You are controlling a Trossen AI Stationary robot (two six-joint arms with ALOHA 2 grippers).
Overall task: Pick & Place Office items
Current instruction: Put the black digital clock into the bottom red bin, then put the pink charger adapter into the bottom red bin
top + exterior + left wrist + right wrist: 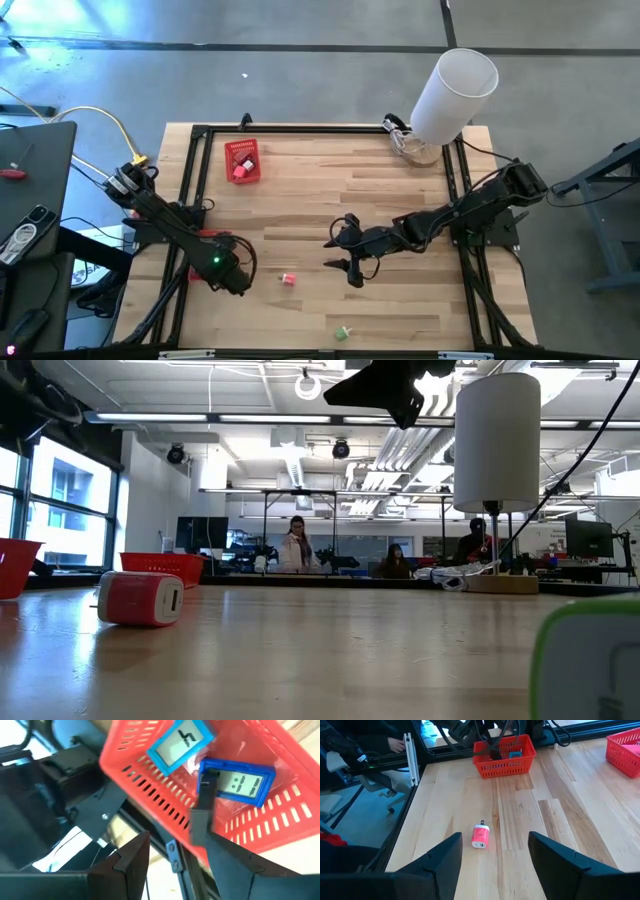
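Your left gripper [172, 865] hangs over a red plastic basket [150, 785] with slotted walls at the table's left edge; its dark, angular fingers [127, 862] stand apart, pinching nothing. Inside the basket lie two flat rectangular pieces with grey display windows: a light-blue one [180, 742] showing a mark like "4", and a darker blue one [239, 782] showing segmented bars, not readable.

Your right gripper [492, 860] hovers mid-table, fingers [440, 862] spread and empty. On the pale, striped wood planks of the table [400, 200] ahead of it lies a small blocky pink-red piece [480, 837] with a white end and rounded corners; no writing on it is legible. A green-and-white piece [342, 332] sits near the front edge. A second red mesh basket [242, 160] stands at the back left.
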